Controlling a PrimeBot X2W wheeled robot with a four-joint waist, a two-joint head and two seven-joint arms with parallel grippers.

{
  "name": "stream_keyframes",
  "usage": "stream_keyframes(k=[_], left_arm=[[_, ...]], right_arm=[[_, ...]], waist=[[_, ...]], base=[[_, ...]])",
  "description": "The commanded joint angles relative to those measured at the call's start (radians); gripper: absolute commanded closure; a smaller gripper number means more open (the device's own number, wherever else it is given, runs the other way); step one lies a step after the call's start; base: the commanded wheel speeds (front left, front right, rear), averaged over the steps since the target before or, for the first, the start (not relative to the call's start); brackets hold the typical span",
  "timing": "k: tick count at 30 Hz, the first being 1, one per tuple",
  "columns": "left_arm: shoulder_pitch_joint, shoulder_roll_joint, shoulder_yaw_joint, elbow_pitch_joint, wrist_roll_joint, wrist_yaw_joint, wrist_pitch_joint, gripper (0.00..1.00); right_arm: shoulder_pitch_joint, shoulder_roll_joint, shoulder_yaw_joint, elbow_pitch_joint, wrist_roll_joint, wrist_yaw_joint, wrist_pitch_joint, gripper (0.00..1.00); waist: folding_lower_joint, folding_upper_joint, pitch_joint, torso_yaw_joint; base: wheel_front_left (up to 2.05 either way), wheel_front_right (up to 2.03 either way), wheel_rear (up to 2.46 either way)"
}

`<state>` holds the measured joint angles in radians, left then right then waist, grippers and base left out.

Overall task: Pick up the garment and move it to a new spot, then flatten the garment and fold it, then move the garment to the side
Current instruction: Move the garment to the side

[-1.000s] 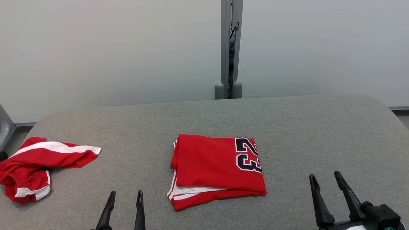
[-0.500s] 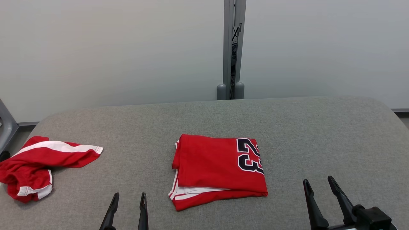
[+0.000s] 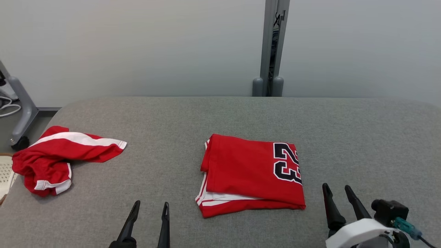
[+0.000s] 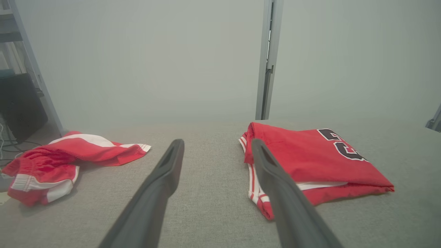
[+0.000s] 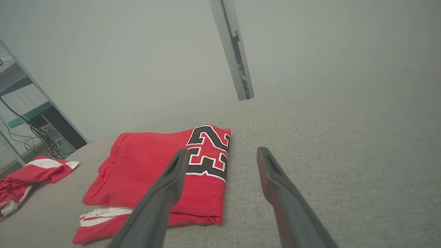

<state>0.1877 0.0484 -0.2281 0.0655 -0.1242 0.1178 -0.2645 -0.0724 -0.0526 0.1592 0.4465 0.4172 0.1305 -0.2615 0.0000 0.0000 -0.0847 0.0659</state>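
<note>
**Garment** (image 3: 251, 174): red, folded into a rough rectangle. A dark, white-edged "23" is seen along its 3 o'clock side, and white-striped layers are exposed at its 6 o'clock edge. It is laid flat near the centre of the worktop (image 3: 361, 137), which is covered in grey fabric.

**Left end effector** (image 3: 151, 205): placed at 7 o'clock of the garment and apart from it. The fingers are spread and nothing is held.

**Right end effector** (image 3: 336, 187): placed at 4 o'clock of the garment, near its corner but apart from it. The fingers are spread and nothing is held.

**Second garment** (image 3: 62, 156): red with a white stripe, crumpled. It is found at 9 o'clock, well apart from the garment, by the worktop's edge.

**Post** (image 3: 272, 48): grey and upright, seen at 12 o'clock behind the worktop, against a pale wall.
</note>
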Motion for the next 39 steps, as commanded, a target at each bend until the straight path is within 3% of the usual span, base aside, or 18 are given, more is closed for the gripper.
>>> stream_keyframes(k=[1,10,15,23,30,32,33,34,39], left_arm=[[-0.024,0.004,-0.001,0.0,0.006,-0.005,-0.001,0.0],[-0.066,0.004,-0.044,-0.028,-0.069,-0.004,-0.001,0.0],[-0.105,0.004,-0.078,-0.048,-0.067,0.008,0.0,0.0],[-0.143,0.004,-0.107,-0.062,-0.079,0.021,0.0,0.0],[-0.161,0.004,-0.121,-0.065,-0.07,0.03,0.0,0.0],[-0.162,0.004,-0.121,-0.06,-0.061,0.027,0.0,0.0],[-0.163,0.004,-0.12,-0.059,-0.058,0.026,0.0,0.0],[-0.164,0.004,-0.119,-0.058,-0.053,0.025,0.0,0.0],[-0.156,0.004,-0.115,-0.055,-0.05,0.018,0.0,0.0]], right_arm=[[-0.052,-0.004,0.01,0.055,0.05,0.001,-0.004,0.0],[-0.254,-0.051,0.083,0.293,0.292,0.001,-0.004,0.0],[-0.346,-0.099,0.141,0.378,0.459,0.001,0.054,0.0],[-0.398,-0.162,0.222,0.432,0.554,0.001,0.09,0.0],[-0.398,-0.165,0.298,0.472,0.63,0.001,0.12,0.0],[-0.398,-0.169,0.318,0.475,0.644,0.001,0.112,0.58],[-0.398,-0.172,0.329,0.476,0.651,0.001,0.108,0.92],[-0.398,-0.175,0.339,0.476,0.658,0.001,0.103,1.0],[-0.409,-0.2,0.383,0.485,0.672,0.001,0.057,1.0]], waist=[[0.0,0.0,0.014,0.02],[0.0,0.0,0.074,0.107],[0.0,0.0,0.142,0.162],[0.0,0.0,0.197,0.201],[0.0,0.0,0.208,0.208],[0.0,0.0,0.206,0.209],[0.0,0.0,0.205,0.209],[0.0,0.0,0.203,0.21],[0.0,0.0,0.189,0.208]], base=[[0.0,0.0,0.0],[0.0,0.0,0.0],[0.0,0.0,0.0],[0.0,0.0,0.0],[0.0,0.0,0.0],[0.0,0.0,0.0],[0.0,0.0,0.0],[0.0,0.0,0.0],[0.0,0.0,0.0]])
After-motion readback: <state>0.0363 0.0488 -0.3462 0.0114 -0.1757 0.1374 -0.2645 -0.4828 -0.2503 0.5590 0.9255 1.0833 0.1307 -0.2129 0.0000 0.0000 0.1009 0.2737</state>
